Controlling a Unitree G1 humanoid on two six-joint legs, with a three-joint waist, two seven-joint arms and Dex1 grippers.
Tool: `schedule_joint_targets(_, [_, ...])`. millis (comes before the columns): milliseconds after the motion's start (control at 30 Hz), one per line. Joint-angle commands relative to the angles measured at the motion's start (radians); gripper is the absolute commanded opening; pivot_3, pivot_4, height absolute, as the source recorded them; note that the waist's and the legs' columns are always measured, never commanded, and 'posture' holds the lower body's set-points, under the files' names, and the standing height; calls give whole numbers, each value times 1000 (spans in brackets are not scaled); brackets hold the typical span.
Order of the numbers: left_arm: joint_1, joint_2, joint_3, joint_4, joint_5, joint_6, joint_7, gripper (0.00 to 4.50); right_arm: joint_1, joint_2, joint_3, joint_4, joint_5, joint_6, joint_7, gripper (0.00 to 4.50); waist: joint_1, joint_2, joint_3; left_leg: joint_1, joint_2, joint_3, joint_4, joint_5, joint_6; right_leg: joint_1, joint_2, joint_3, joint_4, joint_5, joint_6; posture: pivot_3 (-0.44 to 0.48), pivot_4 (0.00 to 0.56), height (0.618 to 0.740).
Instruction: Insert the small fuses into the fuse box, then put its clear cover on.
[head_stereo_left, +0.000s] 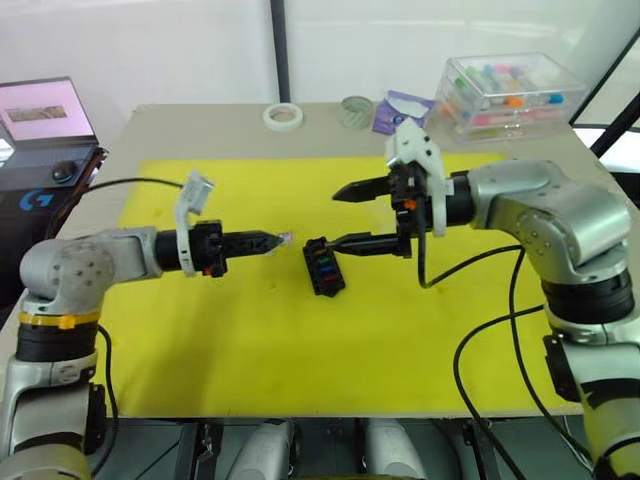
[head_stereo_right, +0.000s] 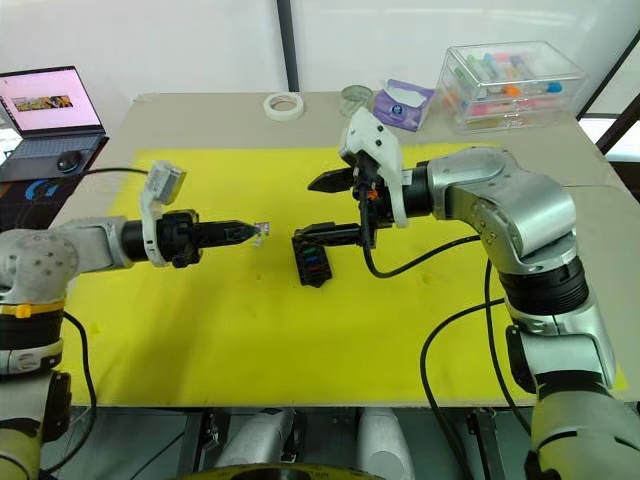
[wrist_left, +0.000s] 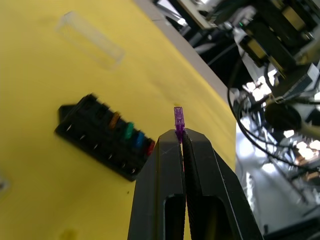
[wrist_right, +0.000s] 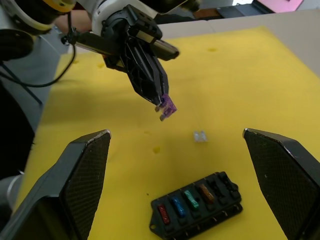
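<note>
The black fuse box lies mid-mat, with red, blue, green and orange small fuses in its slots and two slots empty. My left gripper is shut on a purple fuse, held in the air just left of the box. My right gripper is open, its fingers spread wide above the mat to the right of the box; the lower fingertip hangs close to the box. A tiny pale fuse lies loose on the mat. The clear cover lies on the mat beyond the box.
The yellow mat covers most of the table. At the back stand a large clear box of coloured tubes, a tape roll, a small round dish and a purple packet. A laptop sits far left.
</note>
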Motion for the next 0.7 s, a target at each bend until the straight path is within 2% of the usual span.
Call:
schedule_joint_targets(33, [22, 42, -70, -62, 191, -290, -151, 13, -19, -4, 2, -30, 9, 8, -5, 4500, 0, 0, 0, 0, 0, 0, 0, 0, 0, 0, 0, 0, 0, 0, 0, 0, 150, 740])
schedule_joint_targets(133, [47, 34, -100, -50, 306, -486, -210, 13, -15, -10, 22, -37, -15, -22, -1, 4500, 1, 1, 0, 0, 0, 0, -1, 0, 0, 0, 0, 0, 0, 0, 0, 0, 150, 740])
schedule_joint_targets(367, [51, -45, -114, -62, 425, -641, -149, 13, -5, -13, 87, -61, -110, -116, -25, 4500, 20, 0, 0, -1, 0, 0, 1, 0, 1, -1, 0, -1, 0, 0, 0, 0, 150, 740])
schedule_joint_targets(467, [62, -61, -114, -77, 443, -656, -135, 0, 17, -7, 103, -100, -128, -131, -42, 3890, 22, 0, 0, -2, 0, 0, 2, 0, 1, -1, 0, -1, 0, 0, 0, 0, 150, 740])
schedule_joint_targets(600, [67, -72, -109, -78, 456, -658, -124, 0, 29, -9, 122, -127, -156, -151, -53, 2530, 23, 0, 1, -2, 0, 0, 2, 0, 1, -1, 0, -1, 0, 0, 0, 0, 150, 740])
schedule_joint_targets(700, [60, -79, -113, -79, 466, -664, -125, 0, 36, -14, 150, -126, -205, -189, -61, 2530, 23, 0, 1, -2, 0, 0, 2, 0, 1, -1, 0, -1, 0, 0, 0, 0, 150, 740])
